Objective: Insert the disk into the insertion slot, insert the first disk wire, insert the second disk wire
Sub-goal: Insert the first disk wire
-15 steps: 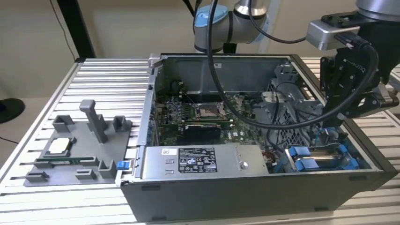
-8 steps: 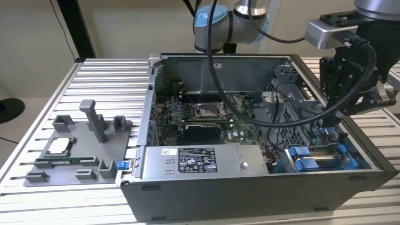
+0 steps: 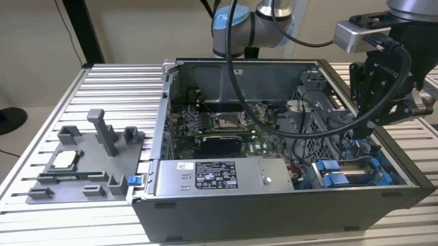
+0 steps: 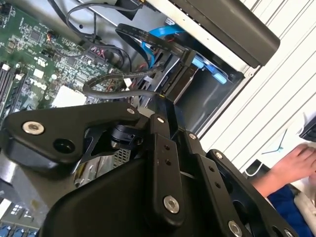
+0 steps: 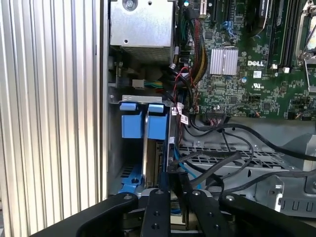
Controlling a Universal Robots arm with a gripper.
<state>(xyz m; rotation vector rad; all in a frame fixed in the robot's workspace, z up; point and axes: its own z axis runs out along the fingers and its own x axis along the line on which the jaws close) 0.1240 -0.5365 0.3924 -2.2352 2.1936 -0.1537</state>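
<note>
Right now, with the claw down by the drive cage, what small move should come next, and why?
Probably a short, slow advance straight ahead, with no sideways shift. In the second wrist view the claw sits at a black connector beside a blue cable, and loose black wires loop close beside it, so lateral motion could snag them.

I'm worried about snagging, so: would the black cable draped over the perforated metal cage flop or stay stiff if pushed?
Probably floppy: the black cable lies in loose curves across the metal cage. It looks thin, so likely light and easily shoved aside. Its open loop might snag.
</note>
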